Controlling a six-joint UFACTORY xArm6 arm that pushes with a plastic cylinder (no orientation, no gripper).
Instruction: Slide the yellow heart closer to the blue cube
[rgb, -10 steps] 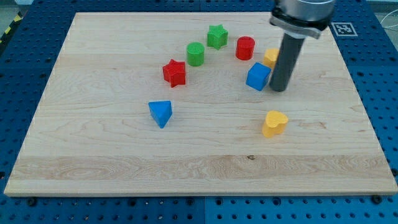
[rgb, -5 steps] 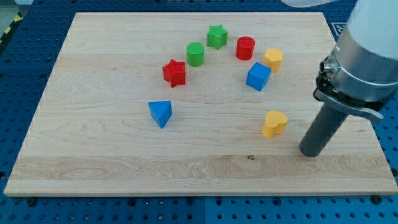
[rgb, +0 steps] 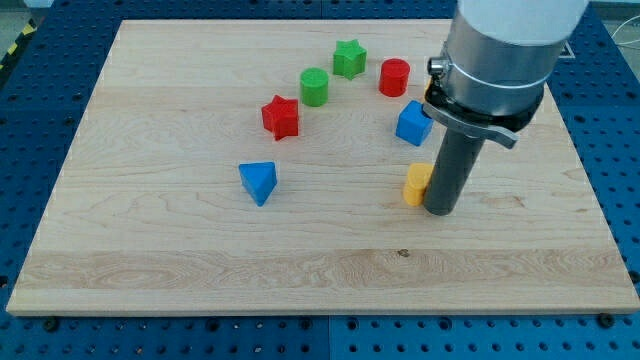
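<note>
Yellow heart (rgb: 415, 185) half hidden behind the rod, shape hard to make out, set below the blue cube (rgb: 413, 123) and apart from it, my tip (rgb: 440, 210) pressed against the heart's right side, no gripper fitted.

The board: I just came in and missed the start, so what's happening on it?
An arm with a dark rod is pushing blocks on a wooden board. My tip sits against the right side of the yellow heart, partly hiding it. The blue cube lies just above the heart, with a gap between them. Red, green and blue blocks sit apart from the rod, further left.
</note>
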